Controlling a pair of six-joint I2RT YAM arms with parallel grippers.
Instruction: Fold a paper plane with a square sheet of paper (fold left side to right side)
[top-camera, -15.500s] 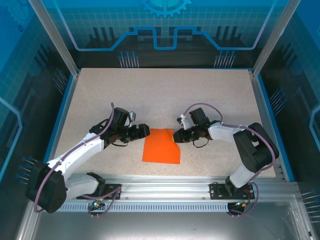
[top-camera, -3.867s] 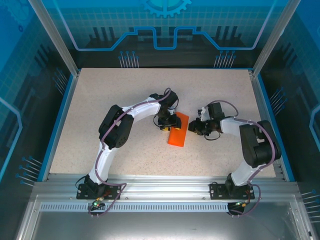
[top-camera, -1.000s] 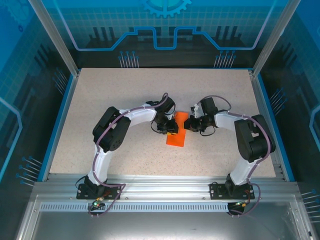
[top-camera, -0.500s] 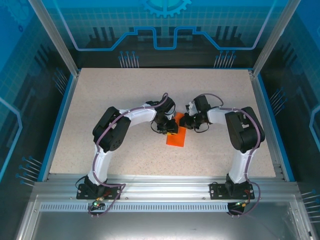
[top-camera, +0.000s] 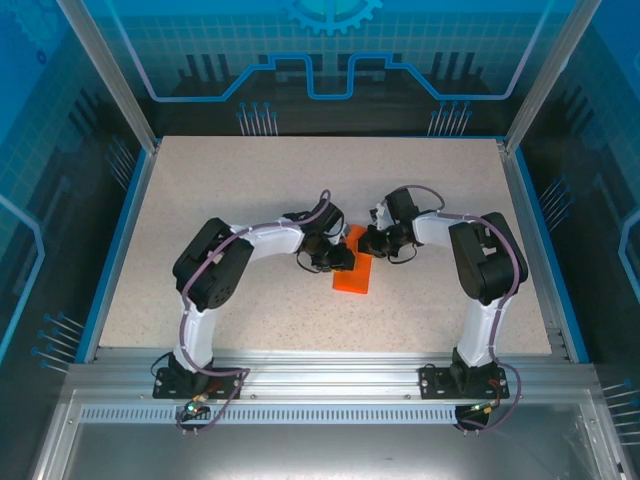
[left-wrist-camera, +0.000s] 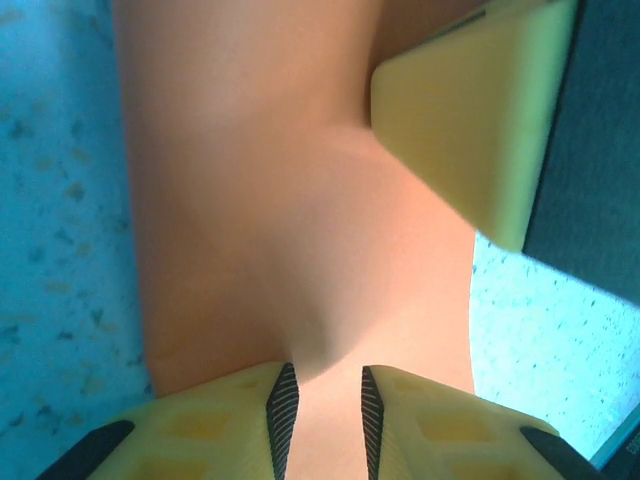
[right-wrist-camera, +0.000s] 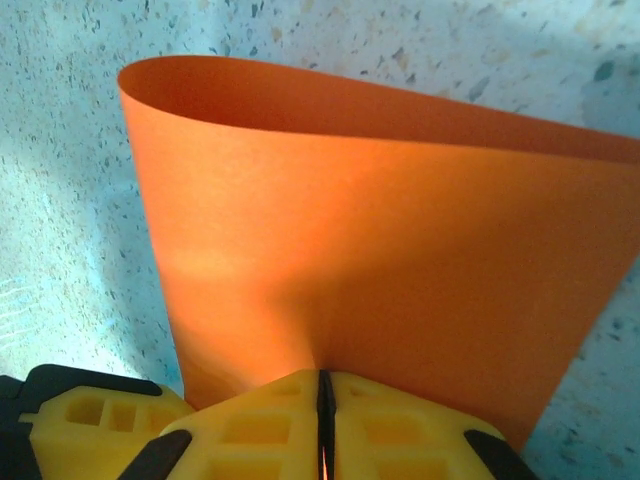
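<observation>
Since the earlier frame our left gripper (top-camera: 341, 260) has shifted slightly; its fingers stand apart over the paper (top-camera: 352, 272), while the right gripper (right-wrist-camera: 324, 400) pinches its edge to keep the fold.

Plain orange paper (right-wrist-camera: 380, 250); speckled, seemingly beige table (top-camera: 240, 190).

The square sheet of paper (top-camera: 352, 272), first spread wide on the worktop (top-camera: 200, 200), has been doubled over into a narrow strip, and the left end effector (top-camera: 341, 259) and right end effector (top-camera: 366, 244) have been brought together near the middle of its length.
</observation>
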